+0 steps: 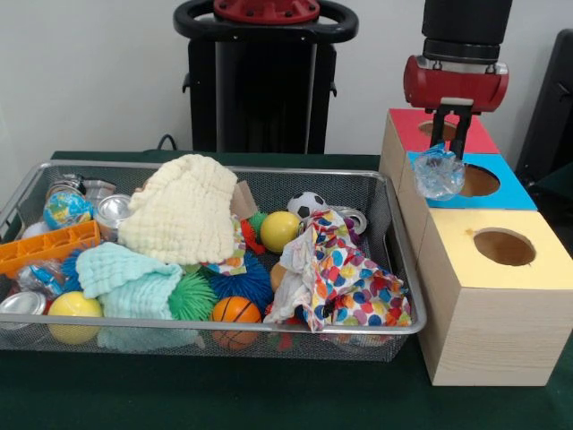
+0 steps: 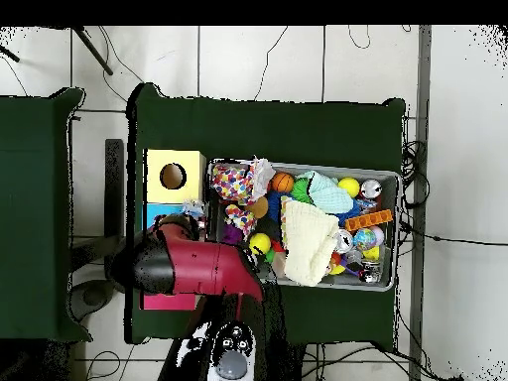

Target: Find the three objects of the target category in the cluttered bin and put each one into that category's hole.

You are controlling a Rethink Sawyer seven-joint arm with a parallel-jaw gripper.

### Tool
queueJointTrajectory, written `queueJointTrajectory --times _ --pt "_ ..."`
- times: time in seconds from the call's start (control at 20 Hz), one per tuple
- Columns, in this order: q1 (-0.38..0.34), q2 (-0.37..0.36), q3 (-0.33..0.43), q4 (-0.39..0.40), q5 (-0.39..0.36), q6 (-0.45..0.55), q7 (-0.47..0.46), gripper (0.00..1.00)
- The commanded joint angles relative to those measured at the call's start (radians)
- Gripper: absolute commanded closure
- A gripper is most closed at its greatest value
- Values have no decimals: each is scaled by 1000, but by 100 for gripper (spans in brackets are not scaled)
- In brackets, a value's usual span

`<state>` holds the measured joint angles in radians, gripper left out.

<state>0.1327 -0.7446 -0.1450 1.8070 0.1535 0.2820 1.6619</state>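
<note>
step: drop | hand (image 1: 452,141) clamped on crinkly blue-white packet (image 1: 439,172) over blue box (image 1: 501,199) | I centre it above the hole (image 1: 479,182) before releasing, near the tabletop's (image 1: 269,394) right edge in the front view

Blue box's hole (image 1: 479,181) lies open beside the gripper (image 1: 452,134); a crinkly packet (image 1: 439,172) hangs at its rim. The wire basket (image 1: 405,269) is heaped full.

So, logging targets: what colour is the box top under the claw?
Blue, seen best in the front view.
</note>
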Motion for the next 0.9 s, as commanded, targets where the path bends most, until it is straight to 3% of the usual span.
queueJointTrajectory --times 0.05,0.9 --pt "39 -3 -12 92 65 47 286 100" --pt "46 44 3 125 102 -39 264 100"
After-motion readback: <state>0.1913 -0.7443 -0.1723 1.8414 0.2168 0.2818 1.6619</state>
